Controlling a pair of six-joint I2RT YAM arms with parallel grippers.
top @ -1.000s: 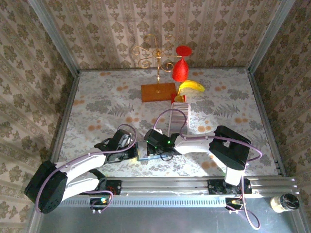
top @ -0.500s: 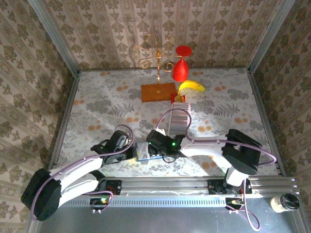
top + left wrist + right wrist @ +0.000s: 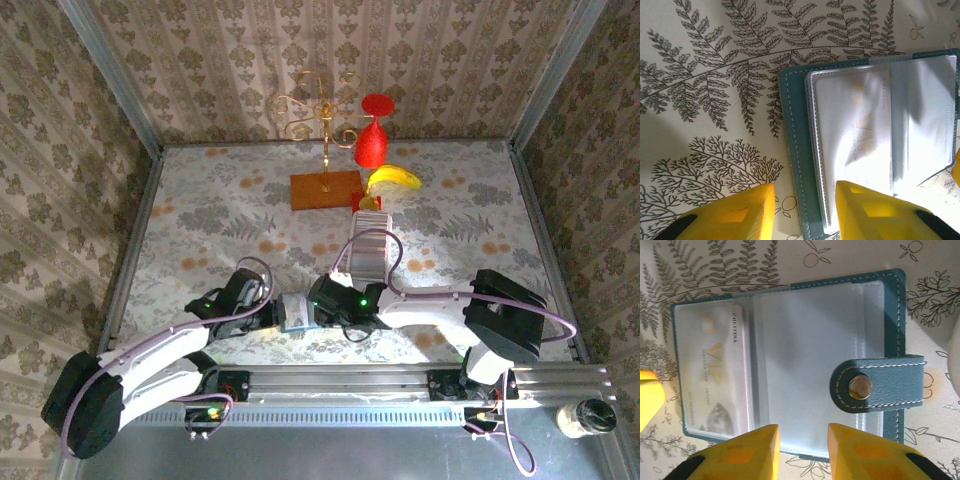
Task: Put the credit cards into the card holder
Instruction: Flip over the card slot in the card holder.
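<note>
Near edge, between my two arms: card holder (image 3: 810, 340) lies open and flat, one card (image 3: 715, 370) in a sleeve. Left gripper (image 3: 805, 215) is part open with nothing held, its fingers straddling the holder's corner. Right gripper (image 3: 802, 450) is part open and empty at the opposite edge. Farther back and right, the credit cards (image 3: 368, 255) stand in a row, long axis running away from me. I judge my right arm nearer.

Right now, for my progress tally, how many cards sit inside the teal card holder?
1: a VIP-printed card sits in a clear sleeve of the card holder, at the end away from its snap tab. Others may hide behind further sleeves.
</note>
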